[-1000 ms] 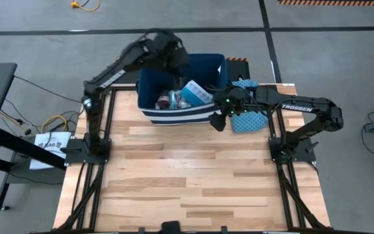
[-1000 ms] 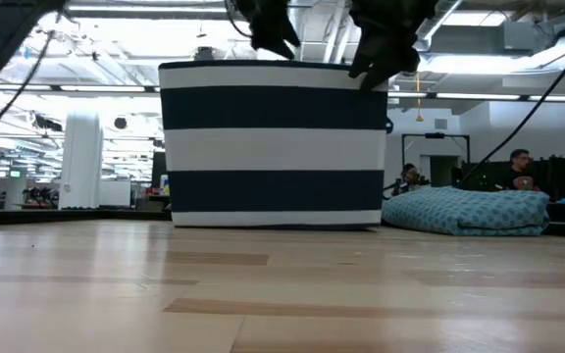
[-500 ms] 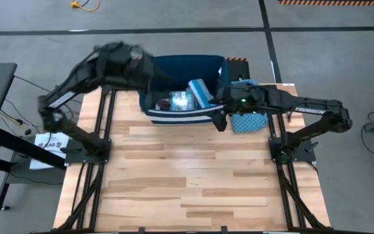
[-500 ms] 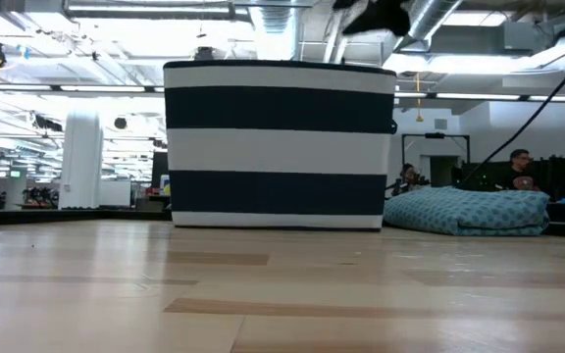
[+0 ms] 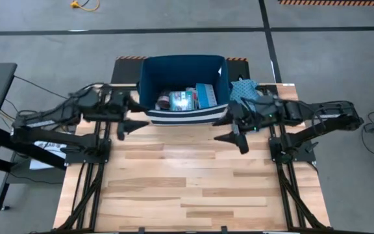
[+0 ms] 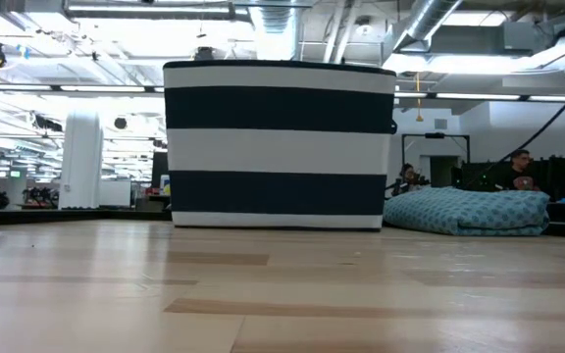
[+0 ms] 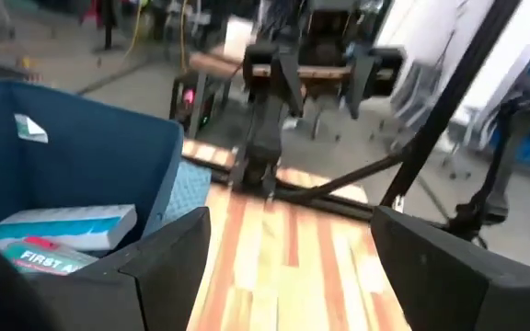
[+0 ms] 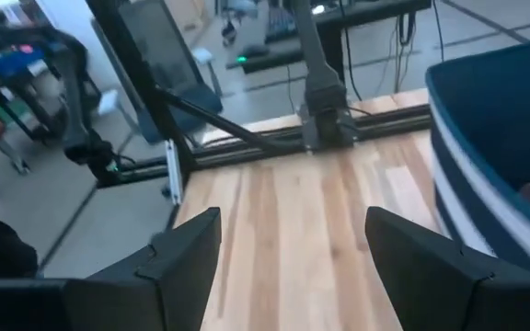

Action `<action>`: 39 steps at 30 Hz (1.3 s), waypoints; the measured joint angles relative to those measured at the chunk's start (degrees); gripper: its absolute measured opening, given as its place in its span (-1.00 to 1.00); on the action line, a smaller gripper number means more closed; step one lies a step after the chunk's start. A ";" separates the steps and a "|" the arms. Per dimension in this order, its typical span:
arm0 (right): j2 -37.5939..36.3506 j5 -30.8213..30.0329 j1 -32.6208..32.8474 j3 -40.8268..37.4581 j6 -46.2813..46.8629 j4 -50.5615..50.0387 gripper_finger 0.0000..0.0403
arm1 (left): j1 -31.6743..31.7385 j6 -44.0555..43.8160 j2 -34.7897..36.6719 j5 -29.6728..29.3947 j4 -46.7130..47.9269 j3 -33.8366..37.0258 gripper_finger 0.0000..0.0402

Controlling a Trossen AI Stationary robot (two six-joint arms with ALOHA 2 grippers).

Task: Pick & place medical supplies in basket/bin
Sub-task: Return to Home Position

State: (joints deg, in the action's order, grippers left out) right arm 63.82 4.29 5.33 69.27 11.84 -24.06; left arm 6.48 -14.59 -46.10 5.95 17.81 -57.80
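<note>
The dark navy bin [image 5: 184, 68] with white stripes stands at the table's far edge, also seen in the low view [image 6: 278, 142]. In it lie a pink roll [image 5: 164, 102], a light-blue packet [image 5: 184, 99] and a teal flat box [image 5: 205, 95]. My left gripper [image 5: 137, 115] hangs open over the table by the bin's near left corner. My right gripper [image 5: 226, 130] hangs open by its near right corner. Both hold nothing. The left wrist view shows the bin's inside [image 7: 90, 156] and a box marked FIRST A [image 7: 53, 241].
A teal dotted cloth [image 5: 244, 89] lies folded at the bin's right side, also in the low view [image 6: 469, 211]. Bare wooden table [image 5: 187, 182] stretches from the bin to the near edge. People sit in the room beyond the table [image 6: 518, 167].
My left gripper has pulled back from above the bin, swinging toward the table's left and near edges and coming to hang beside the bin's near left corner. My right gripper has drawn away from the bin's near right corner toward the near edge.
</note>
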 joint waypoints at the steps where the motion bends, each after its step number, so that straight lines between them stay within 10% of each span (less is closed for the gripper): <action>1: -1.09 -0.73 0.91 -2.08 0.74 1.70 0.32 | -0.33 -0.17 2.67 -0.17 -1.67 2.93 0.45; 17: -16.31 -10.44 11.97 -32.20 10.70 17.92 0.32 | -8.18 0.10 26.12 -1.79 -10.37 29.48 0.45; 21: -16.56 -10.71 12.20 -34.31 15.42 7.54 0.32 | -10.02 0.27 26.36 -2.00 -9.37 32.11 0.45; 30: -12.77 -8.50 17.34 -33.37 7.65 29.83 0.32 | -10.80 -3.44 26.42 0.85 -12.39 32.52 0.45; 39: -19.33 -7.23 17.67 -31.62 3.33 26.28 0.32 | -10.80 1.02 26.27 3.68 -13.97 32.52 0.45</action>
State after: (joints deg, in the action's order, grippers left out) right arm 44.49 -2.94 23.00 37.65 15.17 2.21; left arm -4.32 -13.57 -19.84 9.63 3.83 -25.28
